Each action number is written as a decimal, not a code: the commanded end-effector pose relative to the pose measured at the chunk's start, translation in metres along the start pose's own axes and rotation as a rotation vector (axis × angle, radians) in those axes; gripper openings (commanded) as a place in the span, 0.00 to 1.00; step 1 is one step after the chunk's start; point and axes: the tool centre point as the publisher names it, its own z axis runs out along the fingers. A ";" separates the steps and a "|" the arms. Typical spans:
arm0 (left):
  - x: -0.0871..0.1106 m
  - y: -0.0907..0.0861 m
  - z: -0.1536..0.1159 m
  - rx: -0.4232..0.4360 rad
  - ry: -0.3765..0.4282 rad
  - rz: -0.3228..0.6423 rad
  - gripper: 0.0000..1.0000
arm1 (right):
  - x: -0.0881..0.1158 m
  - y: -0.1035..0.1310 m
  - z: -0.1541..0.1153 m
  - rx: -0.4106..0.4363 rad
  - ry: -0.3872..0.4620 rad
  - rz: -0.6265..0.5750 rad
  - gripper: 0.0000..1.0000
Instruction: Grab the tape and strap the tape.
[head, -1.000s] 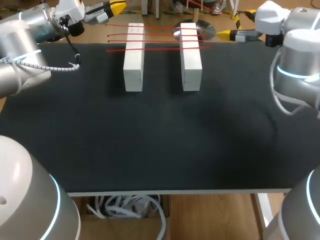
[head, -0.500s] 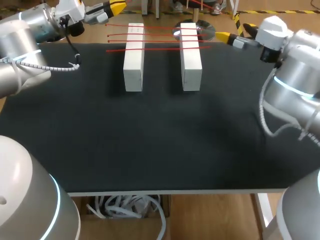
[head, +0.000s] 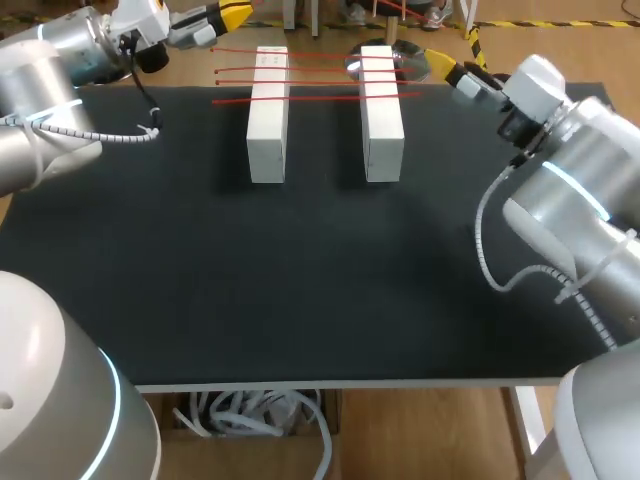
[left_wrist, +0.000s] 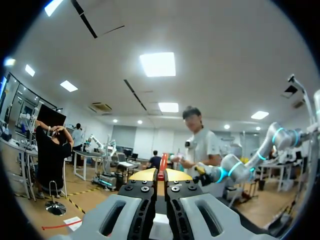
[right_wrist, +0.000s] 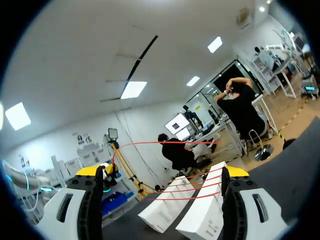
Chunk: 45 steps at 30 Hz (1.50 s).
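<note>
The thin red tape spanning the pair of white rectangular blocks looks light, limp and easily snapped; the left gripper pinches its end left of them, while the right gripper, fingers wide apart just right of them, should probably take a free strand gently

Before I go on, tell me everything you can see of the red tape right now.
The red tape is a thin, bright red strand. It runs in four near-parallel passes across the tops of the two white blocks at the far end of the table, spanning the gap between them unsupported. In the right wrist view, one end rises in a loose arc to the left tool, whose fingers look shut on it. The right tool is open and apart from the tape.
</note>
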 end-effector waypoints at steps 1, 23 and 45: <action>0.001 0.000 0.000 0.001 -0.003 0.001 0.00 | 0.013 0.002 0.011 -0.079 -0.079 -0.111 1.00; 0.001 0.000 0.000 0.001 -0.003 0.001 0.00 | 0.015 0.005 0.012 0.025 -0.095 -0.253 1.00; 0.001 0.000 0.000 0.001 -0.003 0.001 0.00 | 0.001 0.008 -0.020 -0.227 -0.575 -0.330 1.00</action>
